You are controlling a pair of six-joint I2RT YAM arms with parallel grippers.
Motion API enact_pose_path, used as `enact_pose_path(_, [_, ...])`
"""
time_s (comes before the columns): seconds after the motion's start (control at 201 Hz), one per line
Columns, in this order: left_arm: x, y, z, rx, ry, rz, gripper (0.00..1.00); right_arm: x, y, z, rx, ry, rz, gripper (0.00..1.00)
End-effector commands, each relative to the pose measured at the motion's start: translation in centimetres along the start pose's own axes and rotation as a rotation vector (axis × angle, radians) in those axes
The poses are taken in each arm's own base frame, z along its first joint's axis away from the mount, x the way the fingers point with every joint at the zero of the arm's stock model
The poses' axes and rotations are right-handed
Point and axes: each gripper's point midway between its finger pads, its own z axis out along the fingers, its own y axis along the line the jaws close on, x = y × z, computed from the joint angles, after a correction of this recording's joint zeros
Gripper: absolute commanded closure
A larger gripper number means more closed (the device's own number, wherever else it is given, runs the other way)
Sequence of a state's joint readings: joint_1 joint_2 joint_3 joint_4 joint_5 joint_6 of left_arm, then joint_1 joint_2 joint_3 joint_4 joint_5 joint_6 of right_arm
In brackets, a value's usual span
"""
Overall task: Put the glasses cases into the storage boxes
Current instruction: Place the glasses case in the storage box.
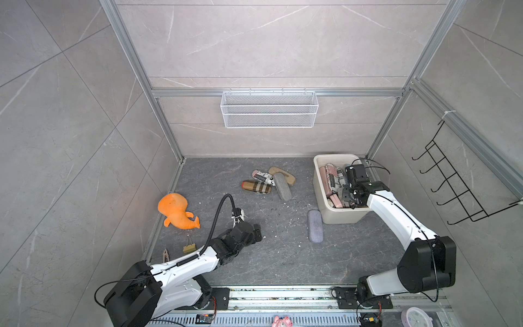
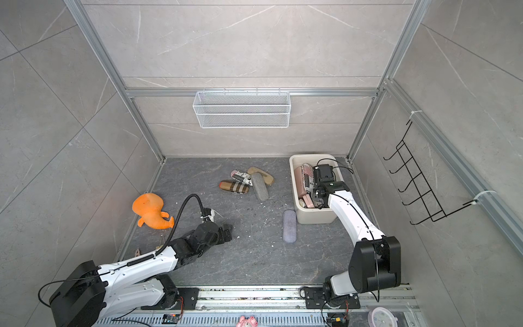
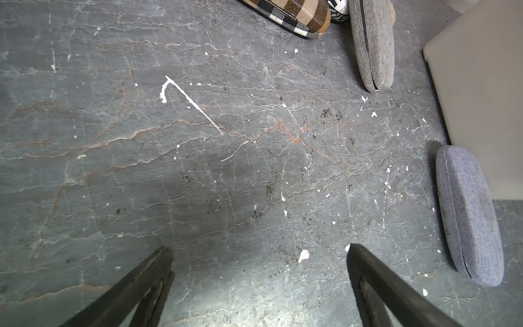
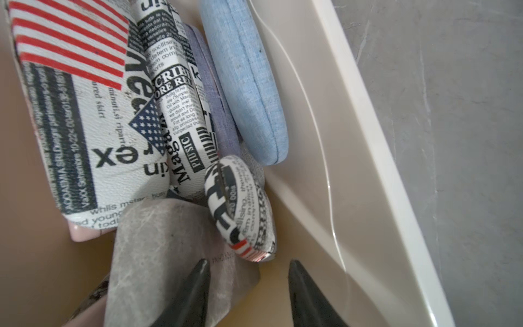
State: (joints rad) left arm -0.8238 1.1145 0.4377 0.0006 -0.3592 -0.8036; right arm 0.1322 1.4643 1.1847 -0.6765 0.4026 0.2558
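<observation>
The cream storage box [image 1: 335, 156] [image 2: 311, 155] stands at the back right and holds several glasses cases: newspaper print [image 4: 85, 127], blue [image 4: 249, 85], lilac [image 4: 218, 119] and taupe [image 4: 164, 254]. My right gripper [image 1: 345, 199] [image 4: 249, 264] is down inside the box, open, one finger over the taupe case and nothing between the jaws. On the floor lie a lilac case [image 1: 315, 225] [image 3: 469, 215] beside the box, and a cluster of grey [image 1: 282, 186] [image 3: 373, 45], plaid [image 1: 256, 186], newspaper [image 1: 262, 177] and tan [image 1: 283, 174] cases. My left gripper [image 1: 256, 233] [image 3: 257, 249] hovers open over bare floor.
An orange plush toy [image 1: 177, 211] lies at the left. A binder clip [image 1: 189, 247] and a clothespin [image 1: 166, 254] lie near the left arm. A white wire basket [image 1: 268, 109] hangs on the back wall, and a black hook rack [image 1: 452, 181] on the right wall.
</observation>
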Motion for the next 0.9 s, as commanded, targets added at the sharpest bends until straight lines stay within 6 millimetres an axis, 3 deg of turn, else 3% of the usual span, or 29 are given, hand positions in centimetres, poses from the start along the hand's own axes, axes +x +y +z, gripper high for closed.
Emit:
enact_pose_path(0.0, [-1.5, -1.3, -0.3, 0.033, -0.029, -0.007, 0.02, -0.8, 0.9, -0.7, -0.061, -0.028, 0.048, 0.5])
enact_pose_path(0.239, [-1.9, -1.3, -0.9, 0.026, -0.031, 0.013, 0.02, -3.0, 2.2, -4.8, -0.184, -0.105, 0.082, 0.48])
enact_pose_path(0.488, [-2.2, 0.5, -2.3, -0.013, -0.073, 0.003, 0.02, -3.9, 4.9, -10.0, -0.265, -0.162, 0.048, 0.45])
enact_pose_path(0.633, [-2.2, 1.3, -2.8, -0.035, -0.088, 0.006, 0.02, -2.4, 7.2, -12.3, -0.295, -0.153, -0.018, 0.42])
enact_pose_path(0.897, [-2.3, 1.4, -2.8, -0.031, -0.098, 0.001, 0.02, 0.4, 8.1, -15.4, -0.309, -0.132, -0.072, 0.36])
